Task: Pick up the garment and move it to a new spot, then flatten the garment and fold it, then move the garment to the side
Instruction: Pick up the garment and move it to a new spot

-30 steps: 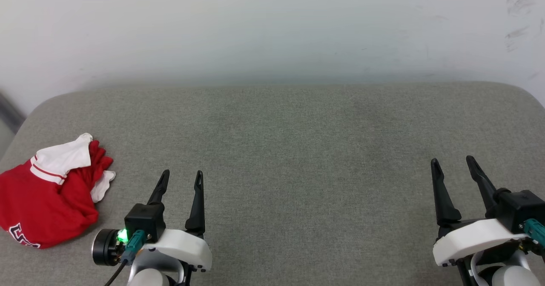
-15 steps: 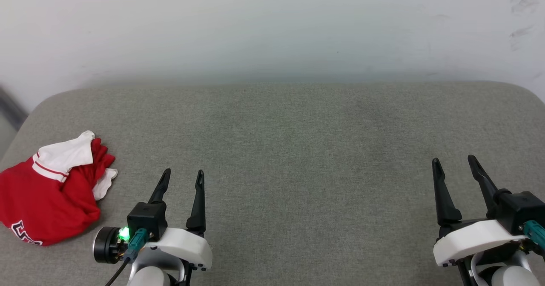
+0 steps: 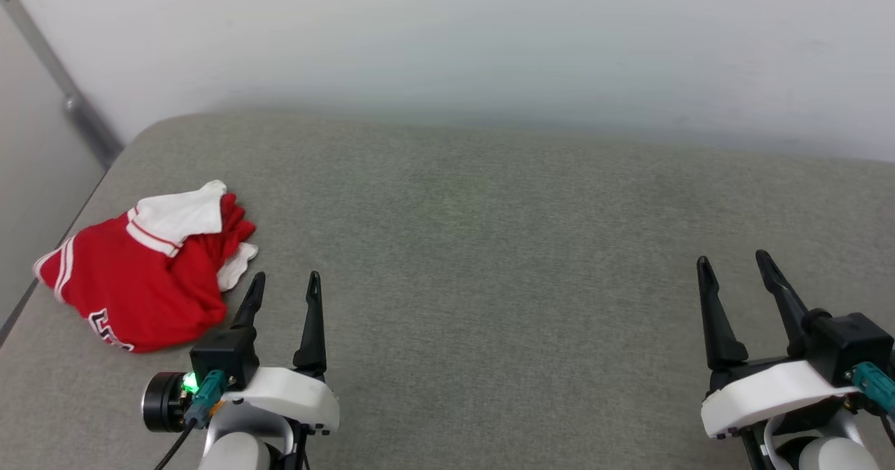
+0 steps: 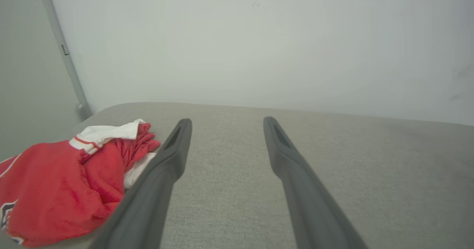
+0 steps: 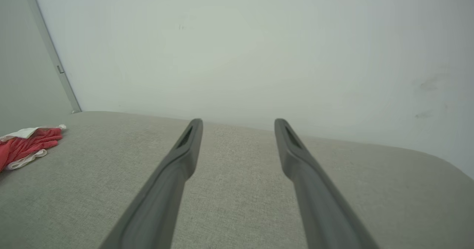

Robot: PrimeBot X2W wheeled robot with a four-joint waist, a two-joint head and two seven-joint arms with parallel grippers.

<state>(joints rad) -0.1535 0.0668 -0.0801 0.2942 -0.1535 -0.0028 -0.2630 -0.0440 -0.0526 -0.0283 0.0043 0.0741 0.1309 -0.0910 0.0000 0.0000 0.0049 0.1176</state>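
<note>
A grey woven-fabric cushion (image 3: 489, 260) with rounded corners spreads wide before a plain white wall (image 3: 447, 36). A grey metal strip (image 3: 80, 110) runs down the room's corner at far left. The garment (image 3: 143, 285) lies crumpled near the cushion's left edge (red body, a white sleeve on top), just beside the left gripper (image 3: 287, 275). Both it and the right gripper (image 3: 732, 257) have fingers spread, grasping nothing.

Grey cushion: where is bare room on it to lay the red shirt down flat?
The widest bare patch of the grey cushion lies between the left fingers and the right fingers, running back to the wall. It is crowded at the left edge, where the crumpled garment lies just beside the left fingers.
</note>
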